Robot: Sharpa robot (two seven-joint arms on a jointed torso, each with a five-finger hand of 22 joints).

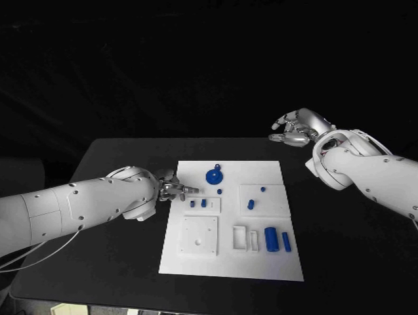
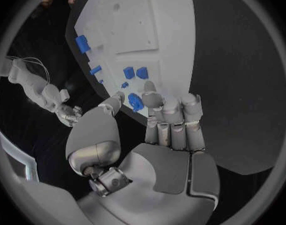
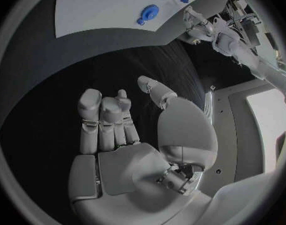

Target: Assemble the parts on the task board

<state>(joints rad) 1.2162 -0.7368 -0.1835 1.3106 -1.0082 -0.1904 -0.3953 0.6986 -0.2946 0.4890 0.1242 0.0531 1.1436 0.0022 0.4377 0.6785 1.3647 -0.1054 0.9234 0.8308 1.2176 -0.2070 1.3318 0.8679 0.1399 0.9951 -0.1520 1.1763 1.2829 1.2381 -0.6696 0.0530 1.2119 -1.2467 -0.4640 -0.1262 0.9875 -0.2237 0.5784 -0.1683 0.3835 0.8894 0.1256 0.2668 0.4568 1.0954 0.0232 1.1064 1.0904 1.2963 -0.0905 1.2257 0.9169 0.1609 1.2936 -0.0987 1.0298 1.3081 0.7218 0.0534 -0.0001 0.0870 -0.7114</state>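
Observation:
The white task board [image 1: 229, 262] lies in the middle of the table. Blue parts sit on it: a round part with a knob [image 1: 213, 176] at the far end, two small pegs [image 1: 198, 203] near the left edge, a small piece [image 1: 250, 204] to the right, and two cylinders [image 1: 277, 240] near the front. My left hand [image 1: 172, 191] hovers at the board's left edge beside the pegs, fingers apart and holding nothing. In the left wrist view the round part [image 2: 135, 102] shows between thumb and fingers [image 2: 171, 112]. My right hand [image 1: 298, 126] hangs empty over the table's far right corner, fingers [image 3: 105, 120] apart.
Raised white blocks [image 1: 199, 236] and slots [image 1: 245, 237] occupy the board's near half. Bare black tabletop [image 1: 360, 249] surrounds the board on all sides. In the right wrist view the board [image 3: 105, 15] and my left hand [image 3: 199, 22] lie far off.

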